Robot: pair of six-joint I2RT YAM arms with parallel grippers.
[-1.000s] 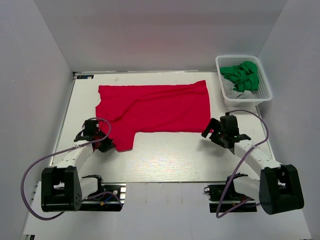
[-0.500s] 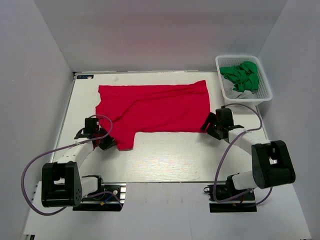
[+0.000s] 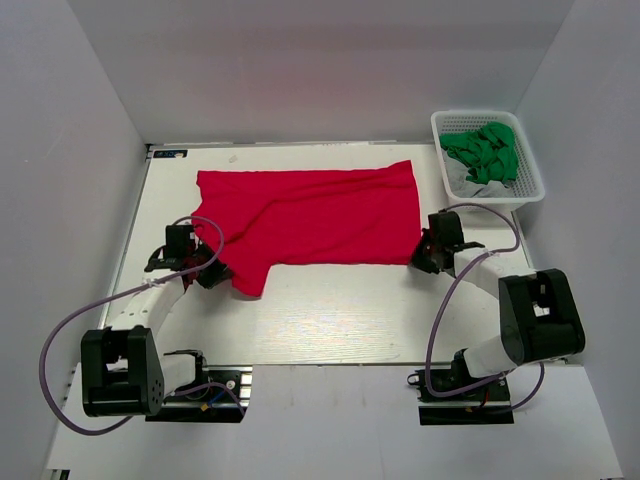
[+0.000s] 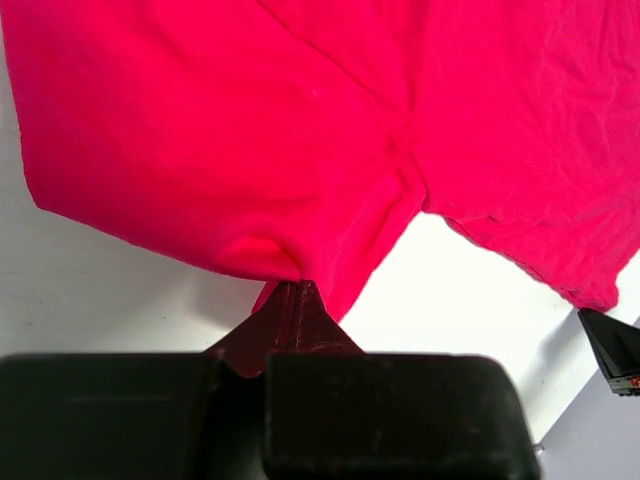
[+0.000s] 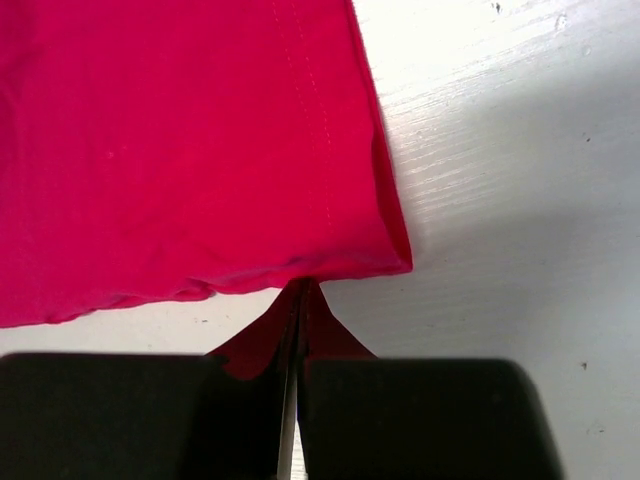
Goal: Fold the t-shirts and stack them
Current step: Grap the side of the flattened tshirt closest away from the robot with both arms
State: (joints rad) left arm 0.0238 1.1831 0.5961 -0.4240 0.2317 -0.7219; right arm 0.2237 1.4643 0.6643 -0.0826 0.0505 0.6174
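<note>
One red t-shirt (image 3: 310, 215) lies spread flat across the far half of the white table (image 3: 330, 310), with a flap hanging toward the near left. My left gripper (image 3: 208, 274) is shut on the near edge of that flap. In the left wrist view the t-shirt (image 4: 250, 130) bunches into the closed tips of the left gripper (image 4: 297, 284). My right gripper (image 3: 421, 257) is shut at the shirt's near right corner. The right wrist view shows the hemmed t-shirt (image 5: 180, 150) pinched at its edge by the right gripper (image 5: 303, 284).
A white lattice basket (image 3: 497, 203) holding crumpled green cloth (image 3: 485, 152) stands at the far right, just beyond the right arm. Grey walls close in the table on the left, back and right. Purple cables loop beside both arms.
The right arm reached forward to the shirt's near right corner and its gripper went from open to shut. The left gripper stayed shut on the flap and shifted slightly away from me.
</note>
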